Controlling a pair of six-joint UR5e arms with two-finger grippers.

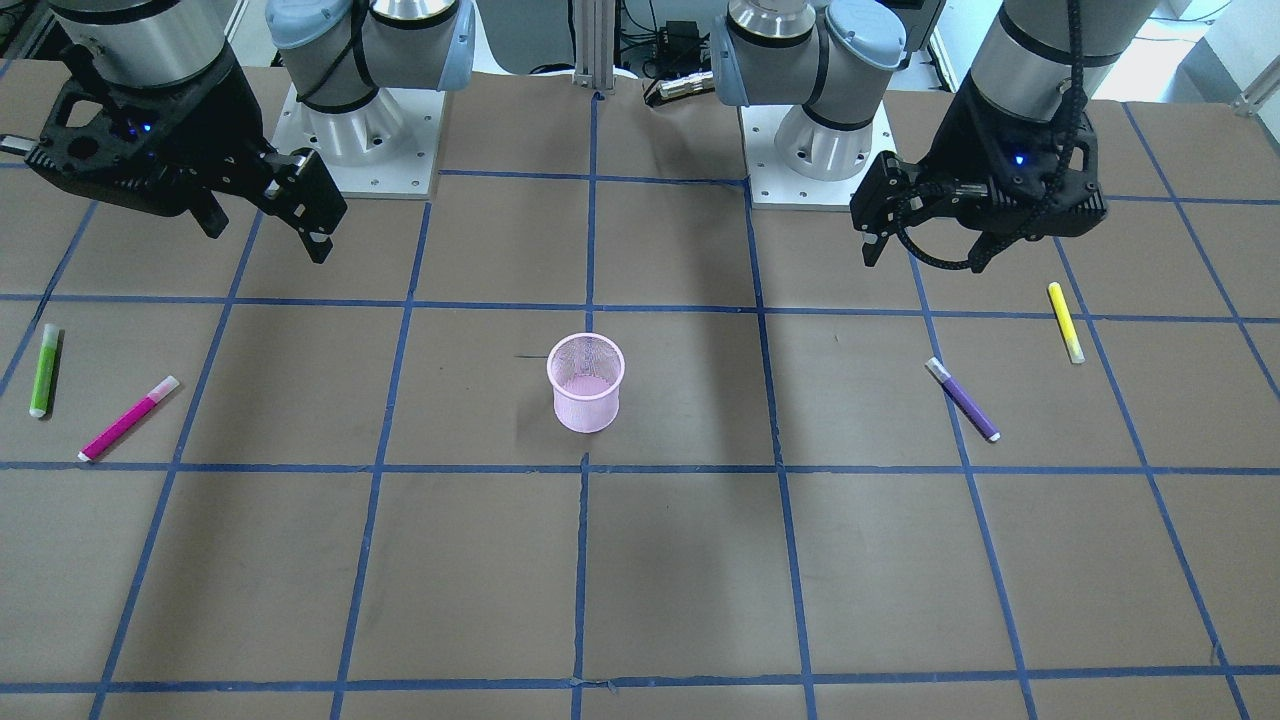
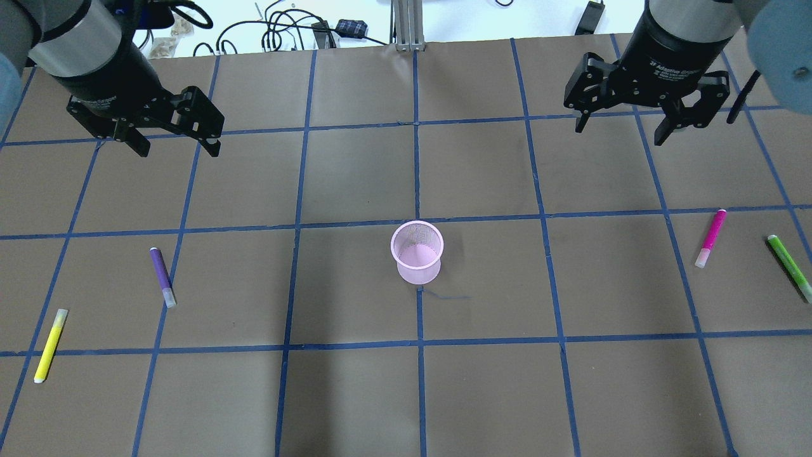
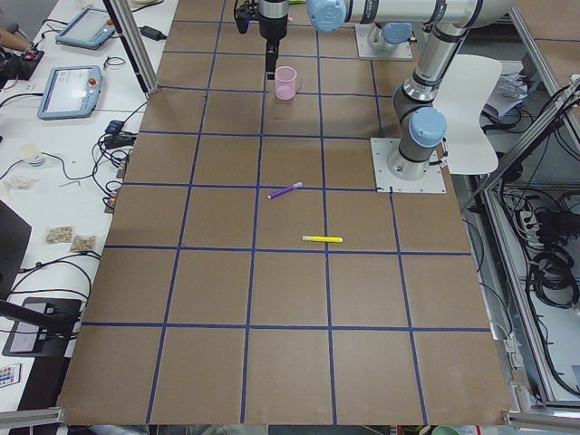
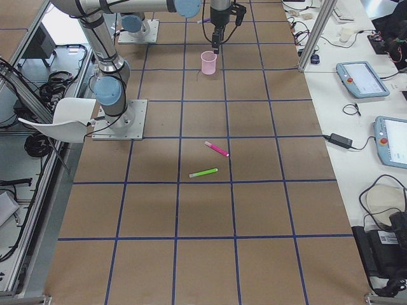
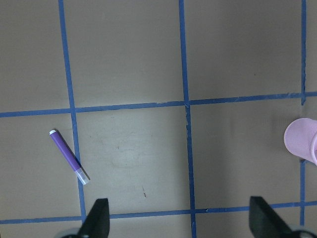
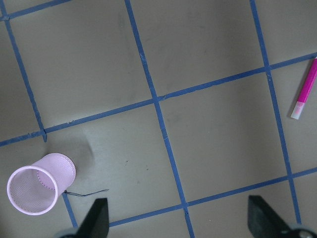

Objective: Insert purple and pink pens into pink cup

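Overhead, the pink cup (image 2: 417, 252) stands alone mid-frame, with open bench (image 2: 507, 393) on every side. At left the purple pen (image 2: 162, 277) lies near the yellow pen (image 2: 49, 344). At right the pink pen (image 2: 710, 238) lies near the green pen (image 2: 788, 266).

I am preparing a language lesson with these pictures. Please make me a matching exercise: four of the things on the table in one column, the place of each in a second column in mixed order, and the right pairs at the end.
Column one
1. purple pen
2. pink pen
3. pink cup
4. yellow pen

Column two
A. stands upright near the middle of the table
B. lies on the robot's right side, next to the green pen
C. lies on the robot's left side, farthest out
D. lies on the robot's left side, between another pen and the pink cup

Pairs: 1-D, 2-B, 3-A, 4-C
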